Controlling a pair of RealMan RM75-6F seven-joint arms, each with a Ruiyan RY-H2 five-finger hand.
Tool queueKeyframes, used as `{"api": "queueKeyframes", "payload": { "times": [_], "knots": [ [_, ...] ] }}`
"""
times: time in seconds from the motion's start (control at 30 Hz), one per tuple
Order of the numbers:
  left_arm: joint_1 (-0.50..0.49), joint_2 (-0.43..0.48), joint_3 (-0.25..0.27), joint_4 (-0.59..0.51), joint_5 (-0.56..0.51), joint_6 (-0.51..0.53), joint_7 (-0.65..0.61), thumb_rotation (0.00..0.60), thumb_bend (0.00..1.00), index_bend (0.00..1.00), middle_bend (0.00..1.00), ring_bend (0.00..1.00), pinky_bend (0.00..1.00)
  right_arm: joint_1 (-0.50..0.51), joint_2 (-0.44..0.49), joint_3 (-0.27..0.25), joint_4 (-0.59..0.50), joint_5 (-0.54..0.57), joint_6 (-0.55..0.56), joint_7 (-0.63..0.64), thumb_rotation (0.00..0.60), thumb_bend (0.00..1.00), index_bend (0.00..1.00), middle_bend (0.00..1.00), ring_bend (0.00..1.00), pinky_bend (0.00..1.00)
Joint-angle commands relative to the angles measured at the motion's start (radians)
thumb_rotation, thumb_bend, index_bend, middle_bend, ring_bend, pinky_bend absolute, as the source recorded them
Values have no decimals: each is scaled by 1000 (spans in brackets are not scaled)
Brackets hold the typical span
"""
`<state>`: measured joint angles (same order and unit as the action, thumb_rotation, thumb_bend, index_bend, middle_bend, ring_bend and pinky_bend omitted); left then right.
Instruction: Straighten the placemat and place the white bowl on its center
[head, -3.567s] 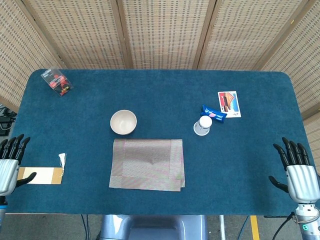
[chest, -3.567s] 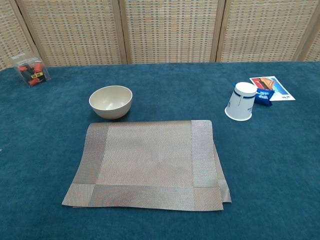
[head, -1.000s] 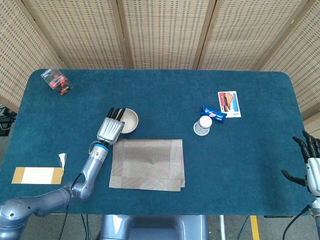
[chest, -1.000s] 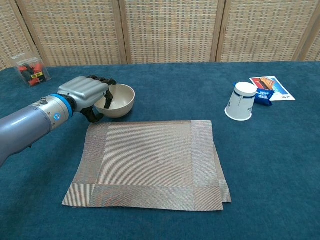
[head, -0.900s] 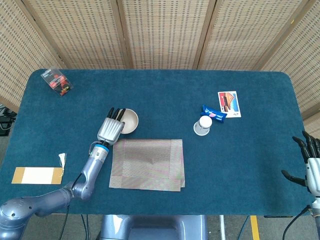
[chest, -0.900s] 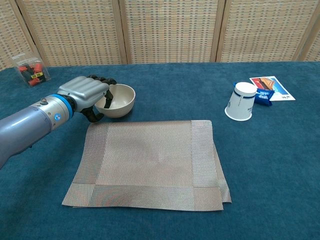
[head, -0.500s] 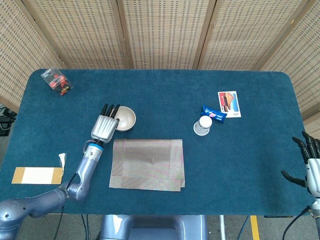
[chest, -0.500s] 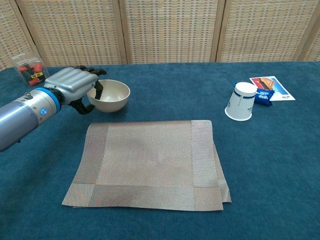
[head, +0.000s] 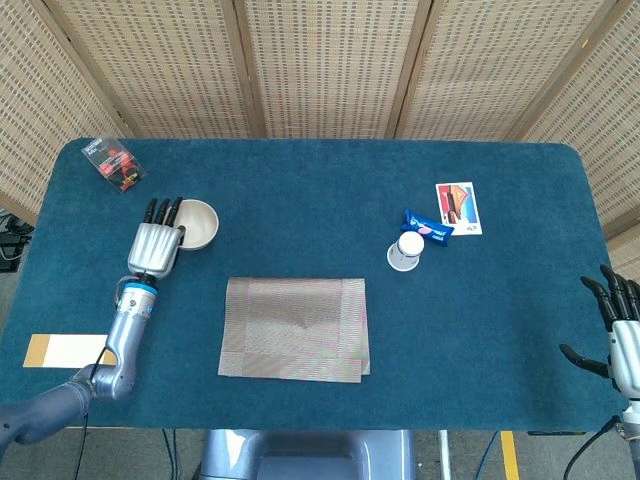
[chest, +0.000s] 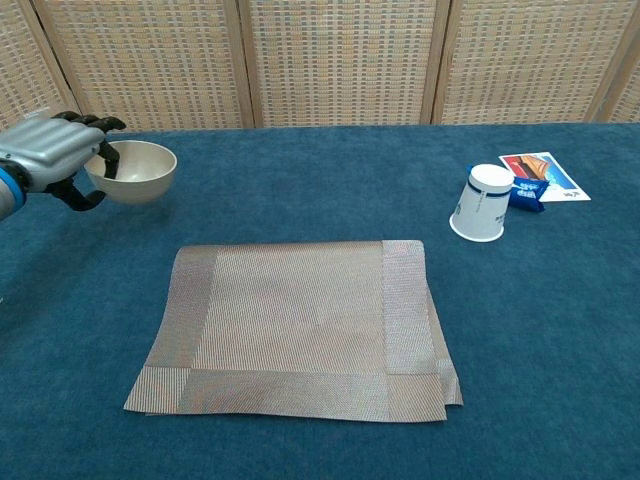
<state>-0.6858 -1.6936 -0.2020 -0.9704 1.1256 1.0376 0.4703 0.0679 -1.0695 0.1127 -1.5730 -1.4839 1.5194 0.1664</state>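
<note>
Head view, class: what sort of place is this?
Probably a staged test setup, not a dining room: a table under blue felt, woven screens behind, and scattered props such as a paper cup and placemat.

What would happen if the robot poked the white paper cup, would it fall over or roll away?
The paper cup stands upside down on its wide rim, so a gentle poke would probably just slide it. It looks thin and light, so a harder push could likely tip it. Once on its side, its tapered shape would probably make it roll in a curve.
</note>
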Motion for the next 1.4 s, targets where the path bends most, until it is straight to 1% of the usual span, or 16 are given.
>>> {"api": "queueKeyframes", "payload": {
  "times": [0.03,0.1,0.17,0.3,0.33,0.4,0.43,0.47,0.53,0.67,0.77,0.9,1.07,1.1,1.27,1.4],
  "knots": [
    [34,20,16,36,1,0,-46,600,811,727,0,0,0,1,0,-2,-3,0,-5,-6,600,54,156,0,0,0],
    [49,26,24,55,3,-6,-73,600,789,706,0,0,0,3,-1,-3,-4,0,-7,-11,600,55,156,0,0,0],
    [64,29,30,74,4,-12,-100,600,717,668,0,0,0,4,-2,-4,-6,0,-9,-15,600,55,156,0,0,0],
    [90,28,47,104,17,-18,-153,600,621,627,0,0,0,5,-4,-5,-10,-5,-8,-23,600,55,156,0,0,0],
    [95,27,52,111,23,-19,-162,600,557,598,0,0,0,5,-5,-6,-10,-6,-8,-24,600,55,156,0,0,0],
    [106,26,65,123,33,-22,-174,600,339,494,0,0,0,6,-6,-7,-10,-8,-9,-27,600,55,156,0,0,0],
    [111,27,70,125,37,-26,-179,600,190,398,0,0,0,6,-7,-8,-10,-8,-10,-28,600,55,155,0,0,0],
    [117,33,77,121,40,-37,-186,600,75,301,0,0,0,6,-7,-9,-11,-9,-11,-28,600,55,155,0,0,0],
    [124,51,84,97,38,-63,-199,600,8,189,0,0,0,6,-7,-11,-11,-11,-10,-29,600,55,155,0,0,0],
    [140,109,96,26,62,-64,-232,600,0,79,0,0,0,4,-7,-12,-13,-18,-4,-29,600,55,155,0,0,0],
    [151,151,105,-28,83,-46,-230,600,0,65,0,0,0,4,-6,-13,-14,-18,-3,-28,600,55,155,0,0,0],
    [172,215,109,-137,150,35,-284,600,0,105,0,0,0,4,-5,-13,-15,-21,-1,-25,600,54,155,0,0,0],
    [186,243,122,-223,245,124,-367,600,20,140,0,0,0,5,-5,-13,-15,-21,-2,-25,600,55,155,0,0,0],
    [189,251,133,-256,281,150,-377,600,21,143,0,0,0,4,-4,-13,-15,-21,-1,-24,600,55,155,0,0,0],
    [197,261,174,-345,375,205,-348,600,32,187,0,0,0,3,-1,-11,-15,-17,1,-15,600,55,155,0,0,0],
    [199,256,214,-405,428,205,-300,600,82,204,0,0,0,2,3,-9,-16,-13,1,-5,600,55,155,0,0,0]
  ]
}}
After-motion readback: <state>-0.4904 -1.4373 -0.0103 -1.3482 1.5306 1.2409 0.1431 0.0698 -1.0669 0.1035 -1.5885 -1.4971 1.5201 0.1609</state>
